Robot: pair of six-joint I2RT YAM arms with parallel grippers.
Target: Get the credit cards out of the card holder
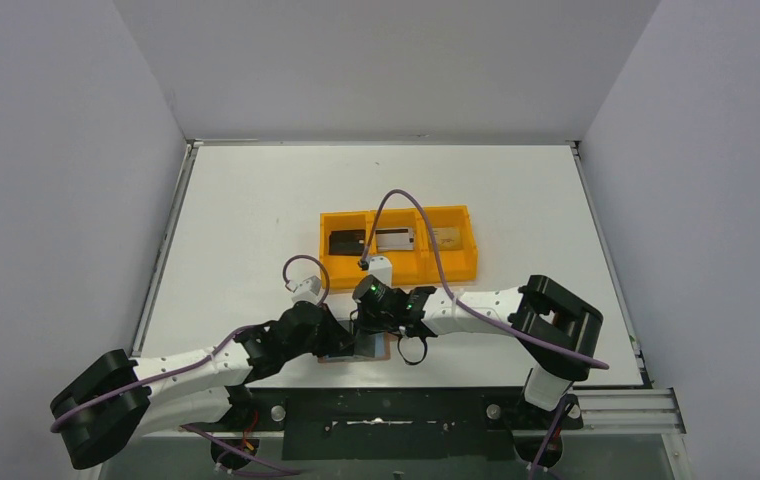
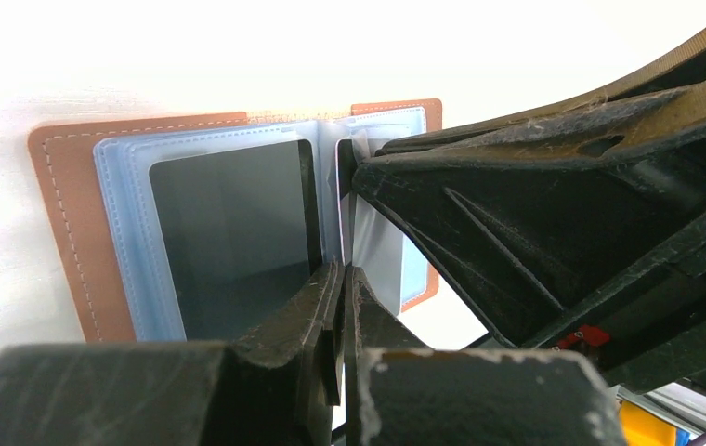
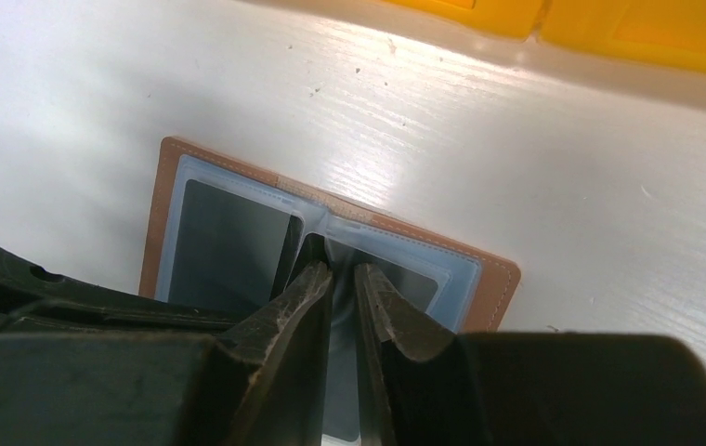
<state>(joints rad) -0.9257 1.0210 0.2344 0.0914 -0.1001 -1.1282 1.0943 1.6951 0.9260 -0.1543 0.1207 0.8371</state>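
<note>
The brown card holder (image 1: pixel 382 349) lies open near the table's front edge, its grey-blue sleeves (image 2: pixel 224 223) facing up. A clear middle leaf (image 2: pixel 377 251) stands up from the spine. My left gripper (image 2: pixel 341 271) is shut on the near edge of that spine area. Coming in from the other side, my right gripper (image 3: pixel 340 271) has its jaws a narrow gap apart astride the card holder's (image 3: pixel 228 237) middle fold. I see no card in the sleeves. A black card (image 1: pixel 348 242), a silvery card (image 1: pixel 396 240) and a gold-tan card (image 1: pixel 446 238) lie in the tray.
The orange three-compartment tray (image 1: pixel 396 272) stands just behind the two wrists, and its edge (image 3: pixel 647 37) shows at the top of the right wrist view. Both arms cross close together over the card holder. White walls enclose the table.
</note>
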